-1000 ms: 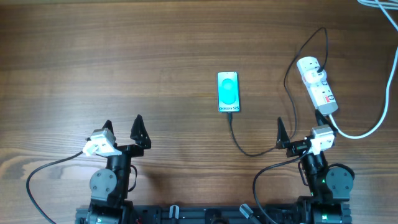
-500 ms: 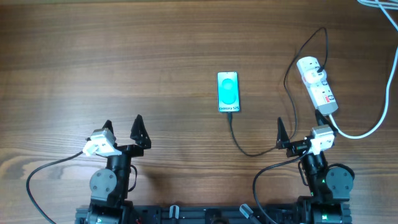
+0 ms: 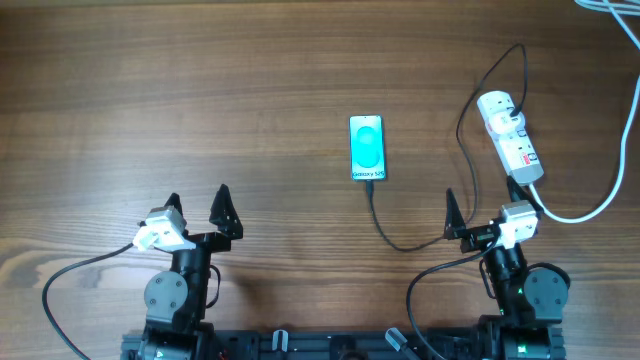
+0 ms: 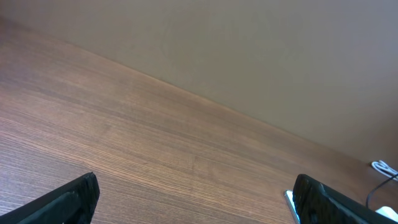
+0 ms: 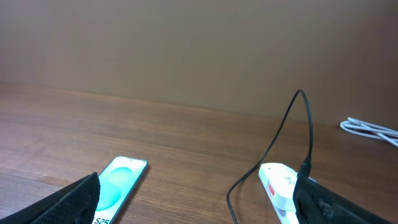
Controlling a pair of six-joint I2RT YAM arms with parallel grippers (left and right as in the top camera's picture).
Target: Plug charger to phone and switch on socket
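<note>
The phone (image 3: 367,148) lies flat at the table's middle with its cyan screen up. The black charger cable (image 3: 398,245) meets the phone's near edge, loops right and up, and ends at the white socket strip (image 3: 510,135) at the right. I cannot tell how deep the tip sits. My left gripper (image 3: 197,198) is open and empty, raised well above the table at the front left. My right gripper (image 3: 490,208) is open and empty, just in front of the strip. In the right wrist view the phone (image 5: 121,183), cable (image 5: 273,144) and strip (image 5: 280,183) lie ahead between my open fingers (image 5: 68,202).
The strip's thick white cord (image 3: 600,208) curves off the right side, and more white cord (image 3: 610,12) lies at the far right corner. It shows in the right wrist view (image 5: 370,130). In the left wrist view the phone's edge (image 4: 290,202) peeks beside my right finger.
</note>
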